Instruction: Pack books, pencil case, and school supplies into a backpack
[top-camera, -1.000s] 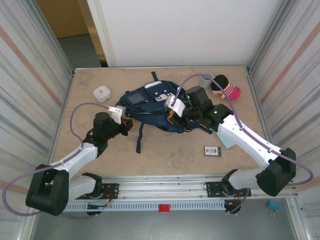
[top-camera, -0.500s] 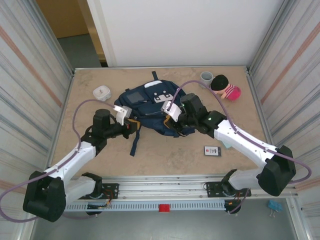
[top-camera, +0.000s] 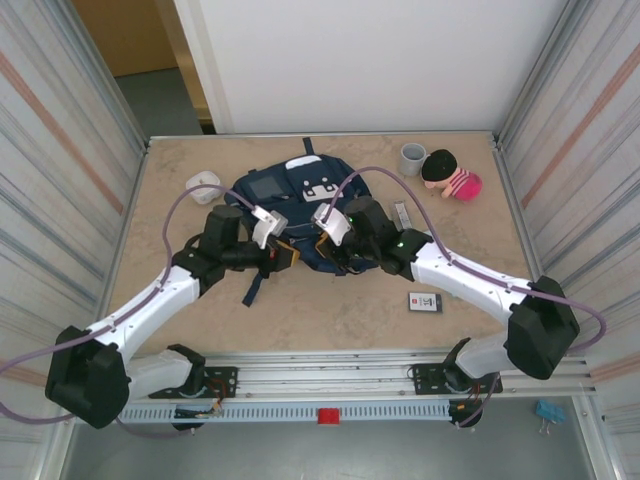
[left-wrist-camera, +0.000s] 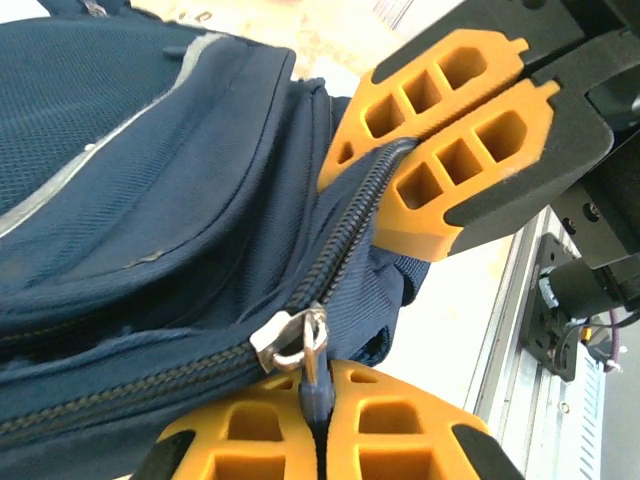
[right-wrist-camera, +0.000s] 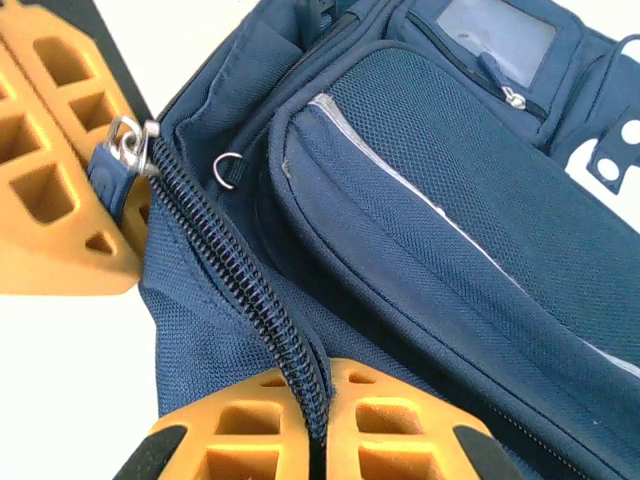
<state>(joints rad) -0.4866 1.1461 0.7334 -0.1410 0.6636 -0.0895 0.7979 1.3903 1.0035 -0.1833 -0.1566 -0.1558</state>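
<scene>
Top external: backpack lies flat on the table, front pocket up. Its top-to-base axis runs far-to-near, with the carry loop at the far end. At the backpack's near edge, left gripper has its jaws clamped on the zipper pull. Right gripper has its jaws clamped on the zipper track, just beside the pull. Black labelled card sits near-right of the backpack, apart.

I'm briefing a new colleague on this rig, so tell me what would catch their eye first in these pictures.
The navy backpack in the middle of the table draws the eye first, with both grippers at its near edge. The left gripper is shut on the zipper pull, and the right gripper pinches the zipper track beside it. A pink and black plush doll lies near the far right corner.
</scene>
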